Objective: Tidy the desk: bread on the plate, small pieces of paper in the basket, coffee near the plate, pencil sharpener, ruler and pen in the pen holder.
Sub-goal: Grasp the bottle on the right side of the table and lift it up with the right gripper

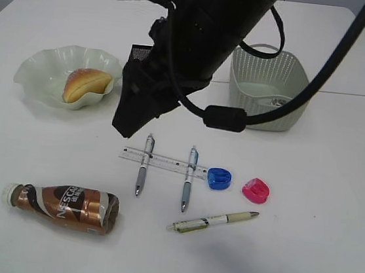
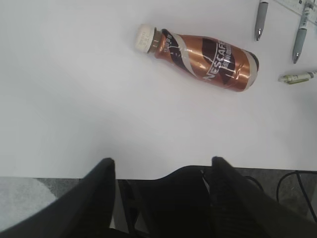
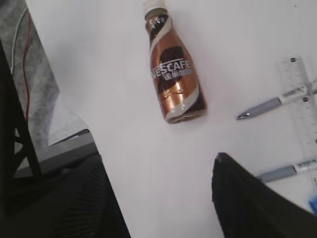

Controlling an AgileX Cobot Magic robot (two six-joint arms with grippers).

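Exterior view: bread (image 1: 85,84) sits on the plate (image 1: 37,67); the coffee bottle (image 1: 66,206) lies on its side on the desk (image 1: 315,244), well apart from the plate.

Left wrist view: left claw (image 2: 161,171) wide, empty — centre it across the bottle's body (not the cap).

Right wrist view: right claw (image 3: 158,173) wide, empty.

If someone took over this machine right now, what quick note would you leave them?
Left gripper and right gripper: open, empty.
Done: bread on the plate.
Left: coffee bottle lying on its side, away from the plate; ruler, three pens, blue sharpener and pink sharpener lie on the table. Basket: contents unclear. Pen holder mostly hidden behind the arm.
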